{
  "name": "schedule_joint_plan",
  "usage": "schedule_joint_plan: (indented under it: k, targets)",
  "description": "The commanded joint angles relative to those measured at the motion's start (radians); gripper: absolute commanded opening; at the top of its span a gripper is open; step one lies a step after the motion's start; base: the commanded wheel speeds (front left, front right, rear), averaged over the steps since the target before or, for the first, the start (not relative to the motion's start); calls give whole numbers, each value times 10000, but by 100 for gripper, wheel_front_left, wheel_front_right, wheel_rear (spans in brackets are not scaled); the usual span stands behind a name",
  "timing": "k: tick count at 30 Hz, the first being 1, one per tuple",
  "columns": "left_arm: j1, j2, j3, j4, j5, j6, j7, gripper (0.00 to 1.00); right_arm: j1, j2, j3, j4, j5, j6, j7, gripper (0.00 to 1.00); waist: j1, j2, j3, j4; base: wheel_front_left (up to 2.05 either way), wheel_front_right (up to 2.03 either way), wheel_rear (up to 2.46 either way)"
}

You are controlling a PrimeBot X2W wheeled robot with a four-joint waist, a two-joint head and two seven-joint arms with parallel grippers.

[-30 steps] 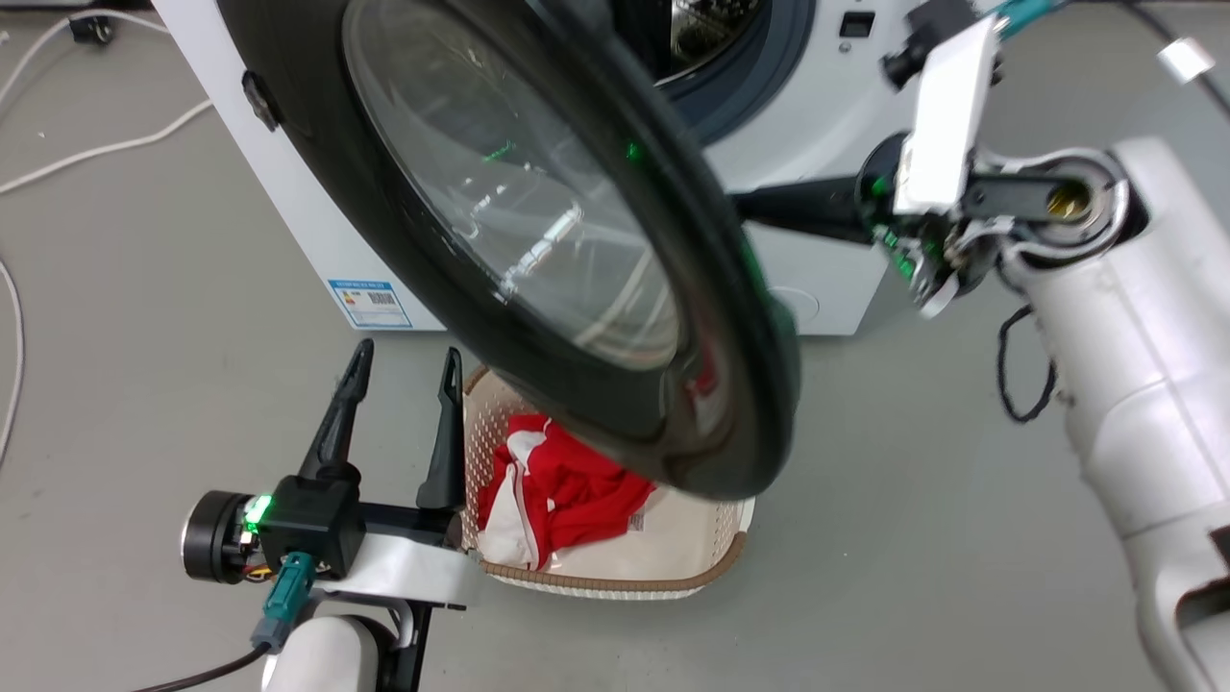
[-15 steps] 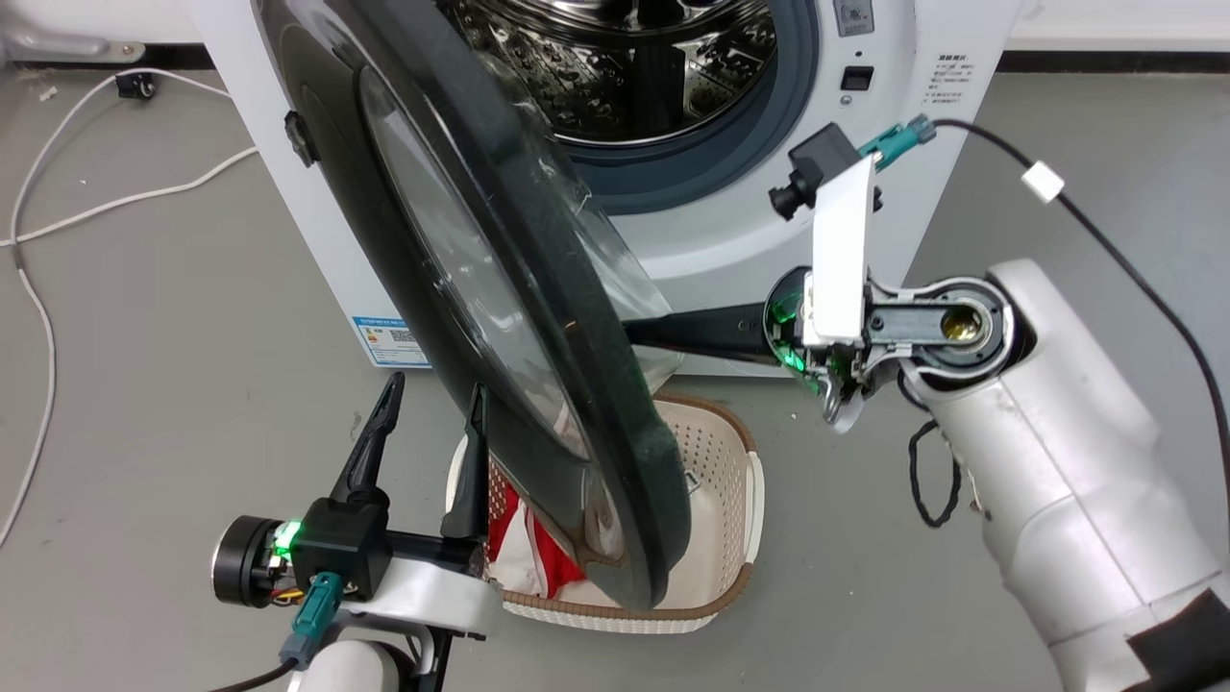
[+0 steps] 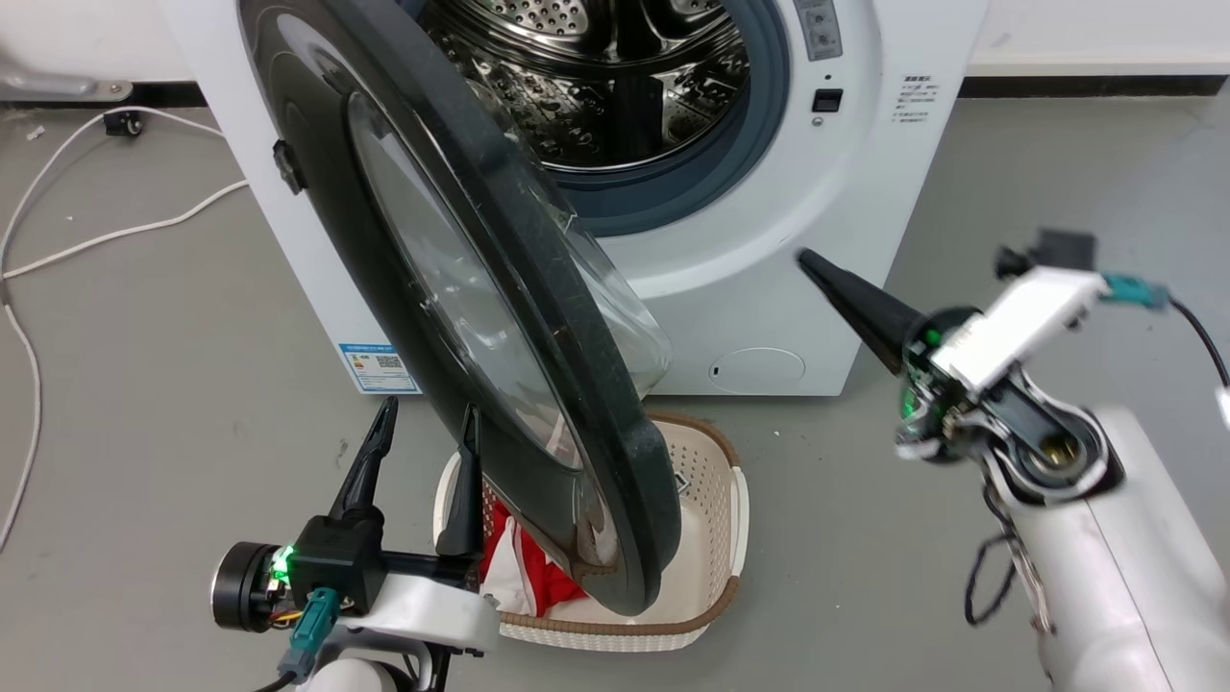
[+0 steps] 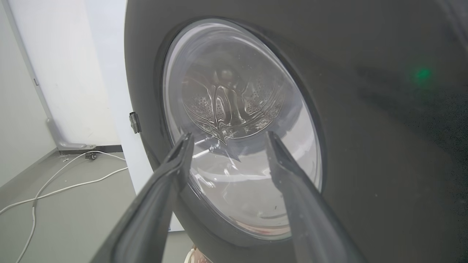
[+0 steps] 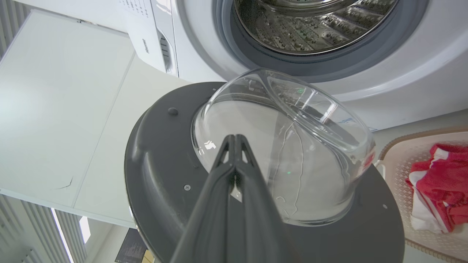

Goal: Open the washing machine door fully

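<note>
Left gripper (image 3: 429, 407), fingers spread and empty, stands just beside the large round glossy black glass-windowed door (image 3: 461, 308), which hangs half-open over a cream perforated basket (image 3: 730, 519). Right gripper (image 3: 807, 258), fingers pressed together and empty, is clear of it, before the white boxy front-loading washing machine (image 3: 836, 192). Advised: push the door's inner rim steadily outward.

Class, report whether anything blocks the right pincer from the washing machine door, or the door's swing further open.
Nothing visible separates the right pincer and the washing machine door. The open left pincer, close by its outer face, likely blocks the swing.
</note>
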Motion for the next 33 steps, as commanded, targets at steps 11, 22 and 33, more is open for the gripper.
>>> schedule_joint_plan:
  k: [11,22,33]
  targets:
    - [154,-7,205,41,-35,85,-26,100,3072,-120,-1417,-1312,-117,0,-2234,65,1,0,-59,-289,0,0,0]
    - [161,-7,189,91,-110,106,-26,100,4680,108,-1809,-2574,-2725,0,-5161,100,1,0,-145,-270,0,0,0]
    - [193,-7,226,36,-133,173,-26,100,5009,313,-2698,-3868,-9494,0,-7136,100,1,0,-170,-211,0,0,0]
